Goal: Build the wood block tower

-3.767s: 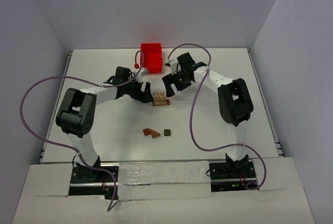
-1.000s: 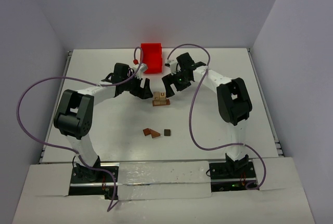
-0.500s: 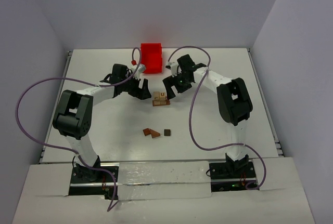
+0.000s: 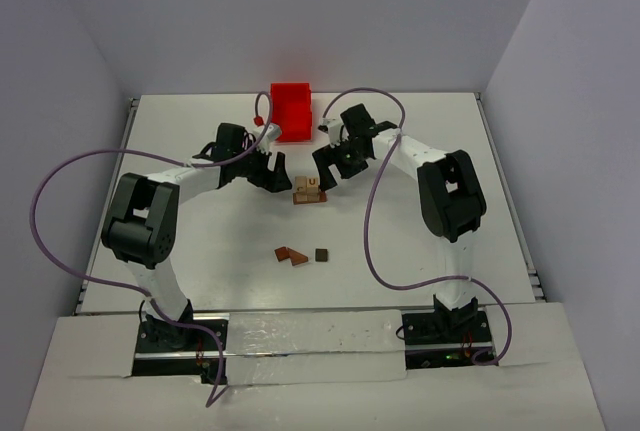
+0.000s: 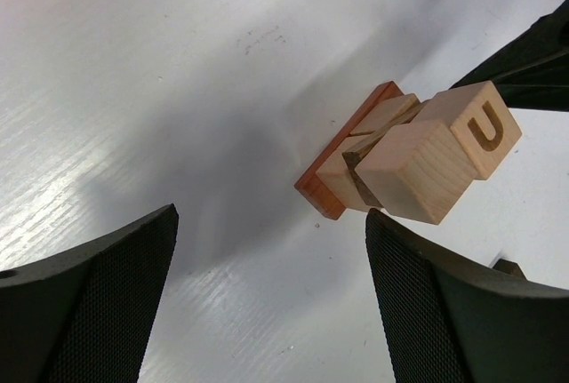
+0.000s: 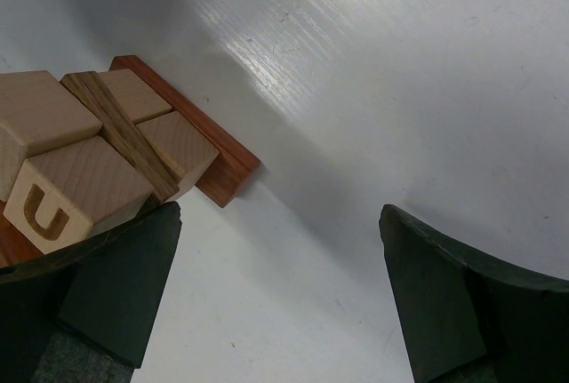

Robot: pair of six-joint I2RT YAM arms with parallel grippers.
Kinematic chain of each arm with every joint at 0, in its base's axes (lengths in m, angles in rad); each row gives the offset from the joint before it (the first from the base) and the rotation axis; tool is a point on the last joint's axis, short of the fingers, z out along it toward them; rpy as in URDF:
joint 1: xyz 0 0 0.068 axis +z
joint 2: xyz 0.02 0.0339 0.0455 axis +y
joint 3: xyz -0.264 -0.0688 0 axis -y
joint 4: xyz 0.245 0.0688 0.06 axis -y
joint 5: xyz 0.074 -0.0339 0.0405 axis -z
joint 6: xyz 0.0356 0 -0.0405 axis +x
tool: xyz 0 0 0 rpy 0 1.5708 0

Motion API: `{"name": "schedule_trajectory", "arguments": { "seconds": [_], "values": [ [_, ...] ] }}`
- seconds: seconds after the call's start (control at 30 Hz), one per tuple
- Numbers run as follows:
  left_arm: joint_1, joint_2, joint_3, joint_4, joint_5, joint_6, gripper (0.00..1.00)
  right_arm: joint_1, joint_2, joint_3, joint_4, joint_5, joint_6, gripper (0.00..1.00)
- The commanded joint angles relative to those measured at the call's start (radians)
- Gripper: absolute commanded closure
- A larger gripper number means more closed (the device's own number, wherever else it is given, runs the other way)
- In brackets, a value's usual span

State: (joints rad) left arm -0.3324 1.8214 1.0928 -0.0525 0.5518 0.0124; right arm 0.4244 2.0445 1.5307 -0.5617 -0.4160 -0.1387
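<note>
Now the wood block tower (image 4: 309, 191) stands mid-desk, with the left end effector (image 4: 277, 173) and right end effector (image 4: 326, 166) both released, holding nothing, close on either side. Red bin (image 4: 292, 111) crowds the far edge behind; loose blocks (image 4: 292, 255) lie toward the near edge; desk (image 4: 200, 251) runs broad sideways.

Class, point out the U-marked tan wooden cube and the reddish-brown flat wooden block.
U-marked tan wooden cube (image 5: 484, 127), left wrist view, lettered face.
reddish-brown flat wooden block (image 6: 227, 170), right wrist view, bare corner.
</note>
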Motion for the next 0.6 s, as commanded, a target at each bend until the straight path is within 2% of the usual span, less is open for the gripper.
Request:
{"name": "schedule_trajectory", "arguments": {
  "seconds": [0.0,0.57],
  "values": [
    [-0.014,-0.014,-0.007,0.028,0.03,0.011,0.09,-0.007,-0.037,0.026,0.008,-0.02,0.014,0.0],
    [-0.017,-0.015,-0.008,0.023,0.032,0.02,0.09,-0.008,-0.004,0.062,0.003,-0.024,0.018,0.0]
  ]
}}
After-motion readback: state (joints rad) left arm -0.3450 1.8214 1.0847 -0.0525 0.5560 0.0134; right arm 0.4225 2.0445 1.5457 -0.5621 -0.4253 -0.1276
